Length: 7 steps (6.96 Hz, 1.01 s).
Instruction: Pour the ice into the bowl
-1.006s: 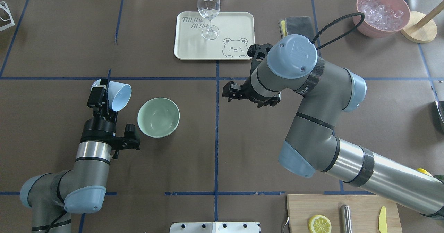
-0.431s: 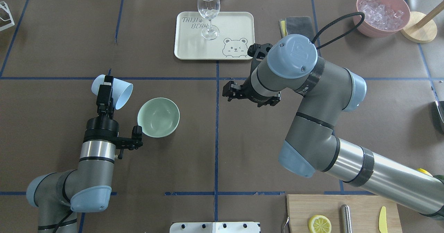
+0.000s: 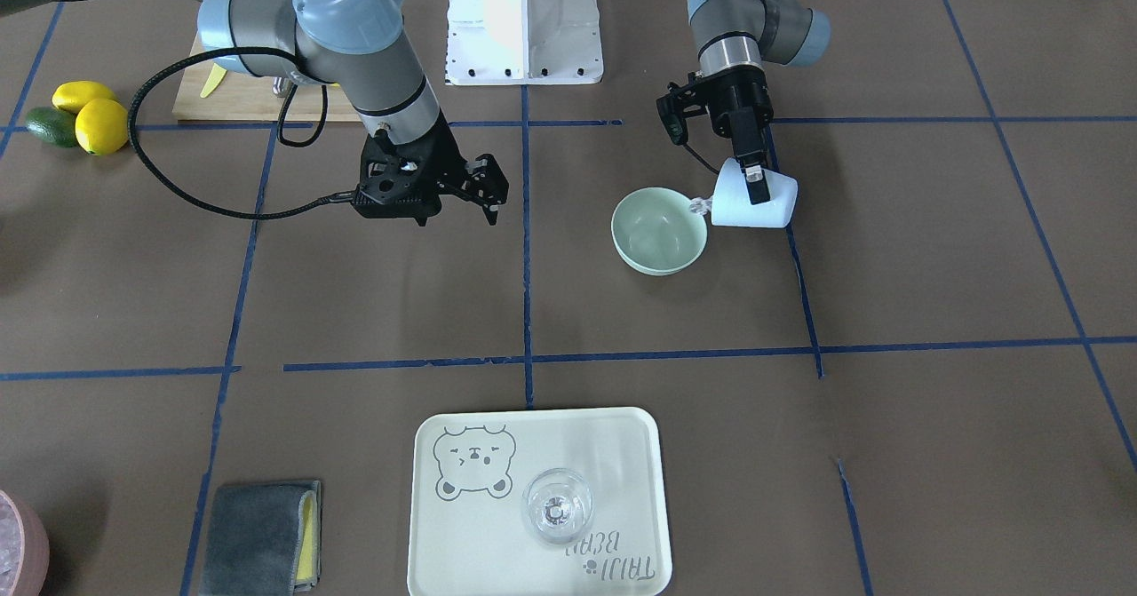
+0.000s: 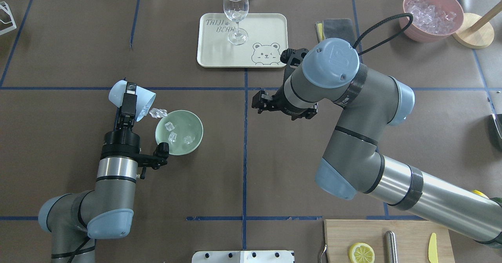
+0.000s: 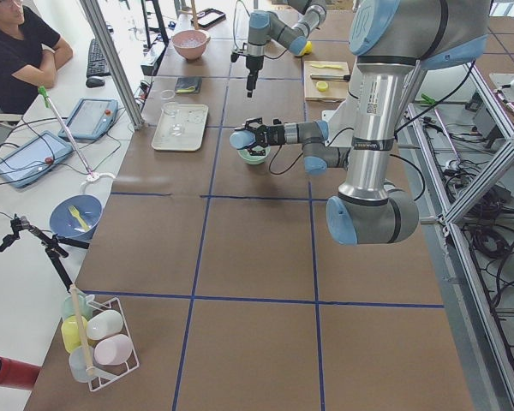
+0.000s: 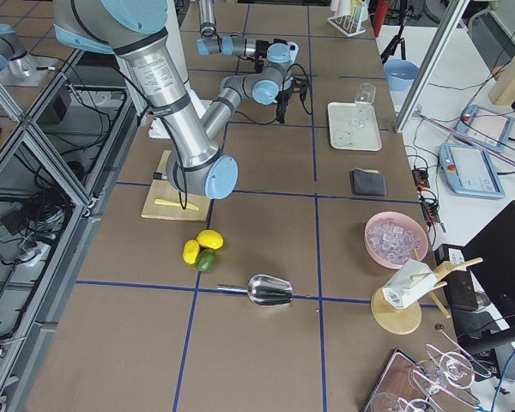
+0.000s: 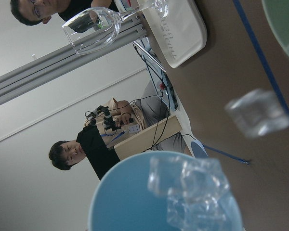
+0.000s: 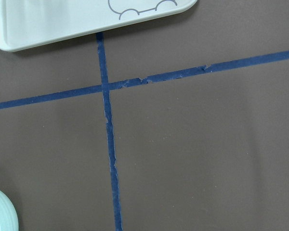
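Overhead exterior: cup (image 4: 146, 99) mouth toward bowl (image 4: 195, 122)

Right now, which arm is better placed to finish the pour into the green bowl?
Left. The left gripper holds the blue cup tipped at the rim of the bowl, with ice spilling in and more at the cup's mouth. The right gripper is empty, well aside of the bowl.

Left wrist view: the blue cup (image 7: 135, 202) is chopped off by the bottom edge, one cube of ice (image 7: 257, 113) hangs blurred in mid-air, and the bowl (image 7: 285, 21) is just a corner sliver. At the desk's far right corner, the pink bowl (image 3: 34, 534) runs mostly out of frame in the front view. From the desk's ends, the cubes are too small to make out.
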Each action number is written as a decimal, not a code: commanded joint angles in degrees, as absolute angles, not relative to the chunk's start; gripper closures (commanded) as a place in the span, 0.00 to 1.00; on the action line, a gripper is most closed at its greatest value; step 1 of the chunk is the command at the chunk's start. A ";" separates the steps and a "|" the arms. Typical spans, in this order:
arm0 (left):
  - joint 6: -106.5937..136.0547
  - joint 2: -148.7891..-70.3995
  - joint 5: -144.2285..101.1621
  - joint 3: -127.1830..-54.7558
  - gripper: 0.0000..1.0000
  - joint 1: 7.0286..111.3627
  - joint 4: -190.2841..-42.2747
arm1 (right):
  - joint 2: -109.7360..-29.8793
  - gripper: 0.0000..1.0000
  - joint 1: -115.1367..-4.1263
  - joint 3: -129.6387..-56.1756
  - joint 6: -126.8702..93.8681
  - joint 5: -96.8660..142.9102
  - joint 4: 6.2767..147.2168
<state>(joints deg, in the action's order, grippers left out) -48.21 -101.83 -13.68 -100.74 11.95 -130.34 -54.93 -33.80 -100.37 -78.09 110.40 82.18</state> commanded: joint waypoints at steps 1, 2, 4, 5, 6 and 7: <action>-50.36 -101.87 -13.62 -100.81 1.00 11.95 -130.34 | -54.93 0.00 -33.84 -100.37 -78.13 110.39 82.18; -50.36 -101.87 -13.62 -100.81 1.00 11.87 -130.34 | -54.93 0.00 -33.84 -100.37 -78.22 110.39 82.18; -50.36 -101.87 -13.80 -102.29 1.00 11.95 -131.13 | -54.93 0.00 -33.75 -100.37 -78.31 110.39 82.18; -50.36 -101.95 -14.32 -103.00 1.00 11.95 -131.48 | -54.84 0.00 -33.66 -100.37 -78.48 110.39 82.18; -50.27 -101.95 -17.81 -103.79 1.00 11.95 -133.40 | -54.58 0.00 -33.66 -100.37 -78.57 110.39 82.18; -50.01 -101.87 -20.80 -104.15 1.00 12.04 -136.29 | -54.49 0.00 -33.66 -100.37 -78.57 110.30 82.18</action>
<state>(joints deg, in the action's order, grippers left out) -50.23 -101.93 -17.52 -103.55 11.98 -133.54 -54.64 -33.68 -100.37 -78.53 110.37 82.18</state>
